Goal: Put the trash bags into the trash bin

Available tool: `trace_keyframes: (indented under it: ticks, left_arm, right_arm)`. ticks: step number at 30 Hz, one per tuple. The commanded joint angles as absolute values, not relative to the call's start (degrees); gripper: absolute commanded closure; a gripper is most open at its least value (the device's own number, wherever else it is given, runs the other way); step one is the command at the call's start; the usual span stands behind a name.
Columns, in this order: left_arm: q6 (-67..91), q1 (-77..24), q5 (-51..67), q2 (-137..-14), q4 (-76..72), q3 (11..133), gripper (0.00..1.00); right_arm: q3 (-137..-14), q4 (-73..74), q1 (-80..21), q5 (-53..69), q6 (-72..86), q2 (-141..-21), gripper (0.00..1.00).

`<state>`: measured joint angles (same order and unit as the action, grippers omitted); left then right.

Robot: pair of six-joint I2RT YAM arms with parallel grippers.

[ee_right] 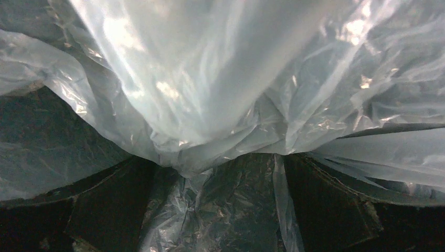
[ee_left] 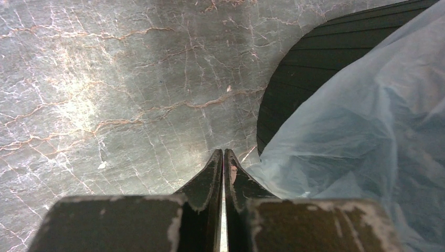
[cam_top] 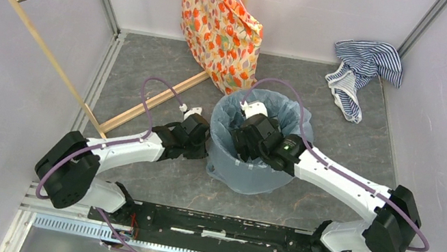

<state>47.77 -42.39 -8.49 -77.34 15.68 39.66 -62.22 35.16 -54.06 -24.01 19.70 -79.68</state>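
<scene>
— What takes up most of the view?
— The table (cam_top: 147,71), grey marble; a wooden rack (cam_top: 47,46) leans across its far left; an orange floral tote (cam_top: 220,28) is at the back, its lower corner just behind the bin (ee_left: 299,79).
— And the bin?
— Black, round, mid-table; the bag (cam_top: 254,173) lines it, pale blue and crinkled; the bag's mouth is folded over the rim and hangs down the outer wall.
— The arms?
— The right arm (cam_top: 343,182) reaches over the rim from the right; the left arm (cam_top: 127,147) ends just beside the bin's left wall.
— Anything else?
— A striped cloth (cam_top: 362,71), crumpled in the far right corner, well apart from the bin.
— The claws?
— The right gripper (ee_right: 220,205) is down inside the bin, jaws spread wide, loose film bunched between them, not pinched; the left gripper (ee_left: 224,153) is clenched, its fingers (ee_left: 210,178) pressed together over bare table; film lies just beside it; whether they touch, I cannot tell.
</scene>
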Motion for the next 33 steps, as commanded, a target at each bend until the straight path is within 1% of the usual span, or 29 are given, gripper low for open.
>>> trace_keyframes:
  ticks: [1,11,14,21,33]
  left_arm:
    - [47.9,-42.5,-9.2,-77.8,13.5,39.5,0.92]
    - [47.4,-42.5,-9.3,-77.7,13.8,39.8,0.92]
    - [46.8,-42.5,-10.1,-77.7,14.6,40.2,0.94]
    - [46.0,-42.4,-10.1,-78.5,15.2,41.5,0.96]
    - [45.5,-42.5,-9.6,-79.6,15.0,42.1,0.96]
  right_arm:
    - [-60.5,32.5,-53.5,-22.3,19.6,-80.8,0.02]
    - [-58.1,30.0,-52.6,-20.3,18.9,-83.3,0.02]
    - [-58.4,30.3,-52.2,-18.7,18.5,-83.8,0.02]
    - [-64.0,36.8,-51.9,-16.6,16.8,-84.7,0.02]
    - [-69.5,42.0,-49.5,-11.0,14.1,-87.5,0.03]
